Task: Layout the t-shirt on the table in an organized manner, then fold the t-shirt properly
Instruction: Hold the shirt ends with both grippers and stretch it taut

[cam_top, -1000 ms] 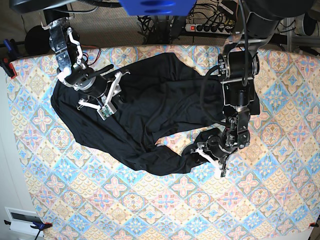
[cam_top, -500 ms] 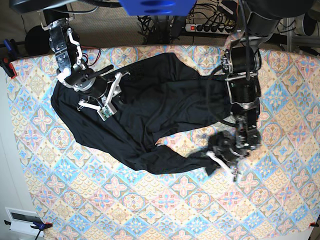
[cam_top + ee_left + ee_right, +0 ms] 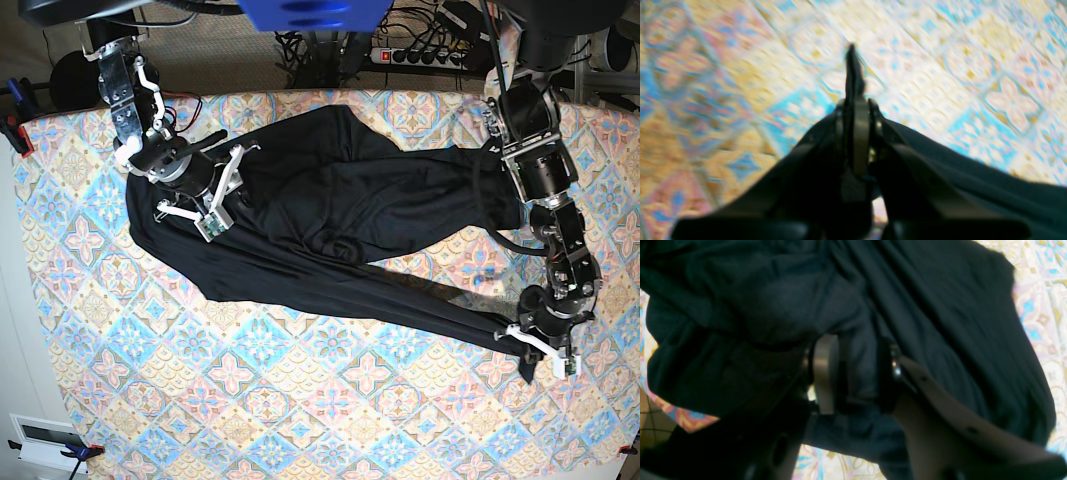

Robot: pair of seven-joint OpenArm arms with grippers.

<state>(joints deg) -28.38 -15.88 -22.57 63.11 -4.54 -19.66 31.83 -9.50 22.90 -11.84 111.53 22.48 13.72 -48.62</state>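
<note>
Patterned cloth in pastel blue, pink and cream covers the table (image 3: pixel 300 420) seen in the base view, with cables and a power strip (image 3: pixel 425 55) beyond its far edge at the top of the frame. The t-shirt (image 3: pixel 330 215) is spread across the upper and middle part of the table, stretched from the upper left toward the lower right. At the lower right its end is pinched in the left gripper (image 3: pixel 540 350), whose jaws are closed on the cloth. At the upper left the right gripper (image 3: pixel 215 200) hovers above the fabric with its white fingers (image 3: pixel 228 175) apart.

In the left wrist view, heavily blurred, the left gripper (image 3: pixel 857 100) is shown with jaws drawn together on a thin black strip of the t-shirt (image 3: pixel 973 166), which trails off to the lower right over the table (image 3: pixel 740 66).

In the right wrist view the frame is filled by the t-shirt (image 3: pixel 923 306). A fold of it is seen between the parted jaws of the right gripper (image 3: pixel 858 373); it is not gripped. Bits of the table (image 3: pixel 1043 306) are visible at the right edge.
</note>
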